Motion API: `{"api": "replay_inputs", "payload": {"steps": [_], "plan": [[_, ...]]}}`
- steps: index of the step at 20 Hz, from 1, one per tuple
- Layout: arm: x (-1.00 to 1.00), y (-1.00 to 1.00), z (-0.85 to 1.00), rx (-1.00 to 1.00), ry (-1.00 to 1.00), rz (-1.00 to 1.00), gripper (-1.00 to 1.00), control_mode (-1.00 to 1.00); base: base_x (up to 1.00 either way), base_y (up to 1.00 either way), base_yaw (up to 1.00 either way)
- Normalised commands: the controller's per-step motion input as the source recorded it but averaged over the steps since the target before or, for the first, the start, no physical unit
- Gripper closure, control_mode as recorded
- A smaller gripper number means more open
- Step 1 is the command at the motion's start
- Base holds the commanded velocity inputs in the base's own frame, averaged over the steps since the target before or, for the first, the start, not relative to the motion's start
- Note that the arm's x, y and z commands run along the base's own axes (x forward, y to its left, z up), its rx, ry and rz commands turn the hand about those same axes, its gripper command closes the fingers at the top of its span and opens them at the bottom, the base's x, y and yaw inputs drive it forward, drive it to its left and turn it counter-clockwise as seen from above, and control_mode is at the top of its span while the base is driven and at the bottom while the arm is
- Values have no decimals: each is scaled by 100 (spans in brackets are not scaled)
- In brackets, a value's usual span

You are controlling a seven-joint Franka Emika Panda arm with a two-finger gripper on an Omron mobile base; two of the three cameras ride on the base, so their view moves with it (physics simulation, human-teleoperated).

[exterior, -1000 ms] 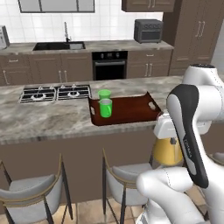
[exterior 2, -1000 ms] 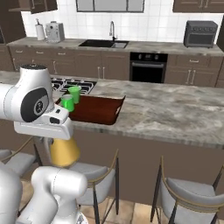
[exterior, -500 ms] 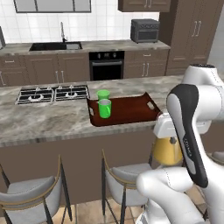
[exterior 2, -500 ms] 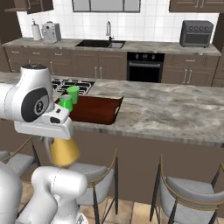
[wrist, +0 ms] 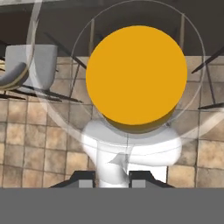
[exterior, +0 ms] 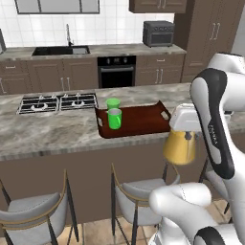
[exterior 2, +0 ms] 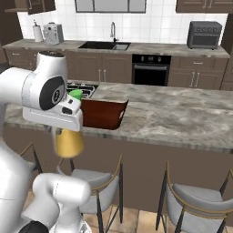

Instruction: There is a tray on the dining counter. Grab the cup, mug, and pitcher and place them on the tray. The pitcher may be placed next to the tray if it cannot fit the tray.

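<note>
Below my arm's wrist, off the near edge of the mottled grey-beige stone surface (exterior: 57,134), hangs the clear glass flask-shaped pitcher with its amber-yellow body (exterior: 180,146), held in mid-air above the stools. I see the gripper (wrist: 112,175) closed on its neck, as far as the hand view lets me judge. On the dark reddish-brown tray (exterior: 143,122) stand the tapered green cup (exterior: 113,104) and the bright green mug (exterior: 115,118), close together at its left end.
</note>
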Motion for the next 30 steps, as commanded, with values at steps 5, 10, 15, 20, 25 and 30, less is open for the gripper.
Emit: {"api": "replay_inputs", "payload": {"steps": [5,10,15,20,25,30], "plan": [[14,0,33,3,0,0,100,-100,0,0,0],[19,0,21,0,0,0,100,-100,0,0,0],[38,0,8,0,0,0,100,-100,0,0,0],[59,0,2,0,0,0,100,-100,0,0,0],[70,0,0,0,0,0,100,-100,0,0,0],[69,0,0,0,0,0,100,-100,0,0,0]]}}
